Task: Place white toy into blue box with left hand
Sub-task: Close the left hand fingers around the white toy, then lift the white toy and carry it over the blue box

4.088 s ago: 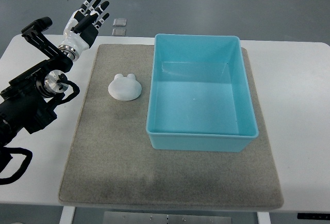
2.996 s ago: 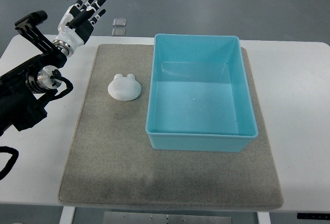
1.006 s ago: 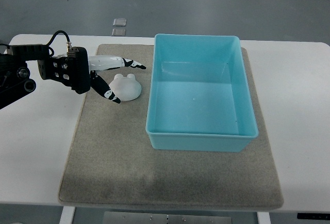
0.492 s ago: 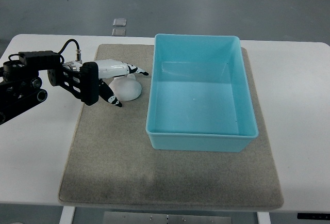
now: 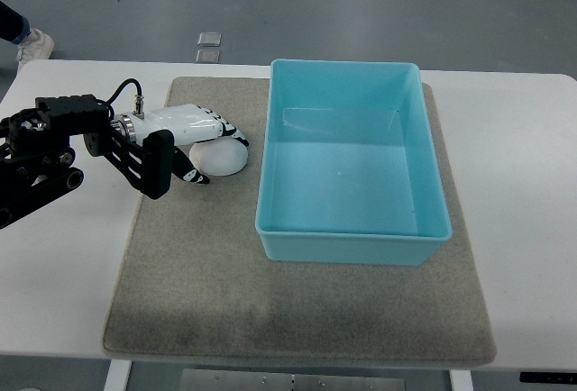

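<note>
A grey mat [image 5: 297, 310] covers most of the white table [image 5: 523, 229]. On the mat's right half stands the blue box [image 5: 352, 161], open-topped, with nothing inside. Left of the box, apart from its wall, the white toy [image 5: 221, 158] lies on the mat. The left hand [image 5: 194, 134] is over the toy's left and upper side, fingers [image 5: 230, 130] curved across its top and the thumb along its near-left edge; whether the grasp is closed tight cannot be told. Its arm enters from the left edge. Beyond the table, two small square plates [image 5: 208, 46] lie on the floor, and a shoe [image 5: 36, 46] shows at far left.
</note>
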Tool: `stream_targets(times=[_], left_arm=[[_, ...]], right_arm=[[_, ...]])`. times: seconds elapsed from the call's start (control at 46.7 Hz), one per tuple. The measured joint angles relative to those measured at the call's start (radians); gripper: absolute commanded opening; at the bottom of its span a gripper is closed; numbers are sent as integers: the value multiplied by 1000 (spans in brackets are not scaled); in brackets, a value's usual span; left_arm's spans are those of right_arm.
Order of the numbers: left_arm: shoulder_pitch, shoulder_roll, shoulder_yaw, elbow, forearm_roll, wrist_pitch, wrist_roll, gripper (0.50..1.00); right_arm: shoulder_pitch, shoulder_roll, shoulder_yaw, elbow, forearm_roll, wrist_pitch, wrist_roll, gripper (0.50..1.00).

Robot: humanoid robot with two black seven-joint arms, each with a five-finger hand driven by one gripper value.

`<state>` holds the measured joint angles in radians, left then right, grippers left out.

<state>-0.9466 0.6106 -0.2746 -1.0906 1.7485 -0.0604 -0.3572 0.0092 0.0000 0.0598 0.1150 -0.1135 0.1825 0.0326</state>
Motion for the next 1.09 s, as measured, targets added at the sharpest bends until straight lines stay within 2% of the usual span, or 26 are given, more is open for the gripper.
stream_targets(times=[0.043,0.086,0.107,0.171,0.278,0.813,1.091], left_arm=[[0,0,0,0,0,0,0,787],[0,-1,1,0,0,0,0,692],[0,-1,2,0,0,0,0,662],[0,-1,7,0,1,3,2,592],[-4,-2,12,0,4,4,3,501],[-36,11,0,-3,10,79,-5,500],[-132,12,-6,-2,8,168,-5,500]], right_arm=[[0,0,0,0,0,0,0,936],[0,0,0,0,0,0,0,936],[0,0,0,0,0,0,0,936],[0,0,0,0,0,0,0,936],[0,0,0,0,0,0,0,936],[0,0,0,0,0,0,0,936],[0,0,0,0,0,0,0,936]])
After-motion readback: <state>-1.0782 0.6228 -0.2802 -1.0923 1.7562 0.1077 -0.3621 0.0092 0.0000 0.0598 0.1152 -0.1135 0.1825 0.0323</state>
